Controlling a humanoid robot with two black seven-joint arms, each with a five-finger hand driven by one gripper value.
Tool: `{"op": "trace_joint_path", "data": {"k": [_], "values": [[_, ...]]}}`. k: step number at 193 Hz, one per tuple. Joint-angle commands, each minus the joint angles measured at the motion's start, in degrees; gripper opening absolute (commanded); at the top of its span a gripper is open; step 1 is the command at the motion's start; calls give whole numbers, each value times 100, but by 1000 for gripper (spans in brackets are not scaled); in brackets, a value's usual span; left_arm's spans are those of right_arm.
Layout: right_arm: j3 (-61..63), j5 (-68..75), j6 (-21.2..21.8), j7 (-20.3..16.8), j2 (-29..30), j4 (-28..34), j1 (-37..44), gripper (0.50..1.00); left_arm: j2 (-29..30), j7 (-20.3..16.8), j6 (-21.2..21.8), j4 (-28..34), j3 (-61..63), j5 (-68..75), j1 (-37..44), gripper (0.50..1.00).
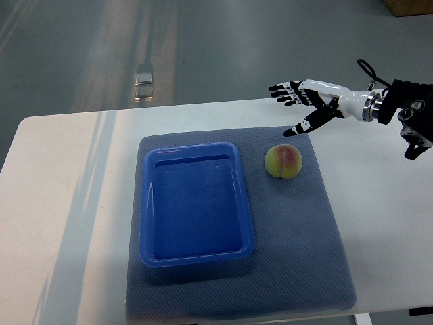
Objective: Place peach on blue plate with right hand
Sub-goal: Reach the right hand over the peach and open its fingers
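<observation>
One peach (283, 162) lies on the mat (298, 244) beside one blue plate (196, 261); the right hand (302, 103) hovers near, fingers spread, holding nothing.

White table (61, 176) on grey floor (223, 47), light streaks.

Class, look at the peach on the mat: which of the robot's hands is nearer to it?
Right. The right hand, fingers spread, hovers apart from the peach, above and to its right in the picture. The left hand is out of view.
</observation>
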Motion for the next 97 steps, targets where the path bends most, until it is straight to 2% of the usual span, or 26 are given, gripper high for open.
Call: {"op": "trace_joint_path", "data": {"k": [1, 35, 87, 97], "values": [[-280, -876, -7, 193, -101, 299, 91, 938, 0, 0, 0, -4, 5, 5, 0, 1000], [-324, -1746, -51, 422, -110, 343, 153, 938, 0, 0, 0, 5, 5, -4, 0, 1000], [-341, -2345, -86, 440, -66, 370, 144, 938, 0, 0, 0, -4, -4, -4, 0, 1000], [-411, -2424, -209, 431, -5, 335, 135, 938, 0, 0, 0, -4, 5, -4, -9, 1000]]}}
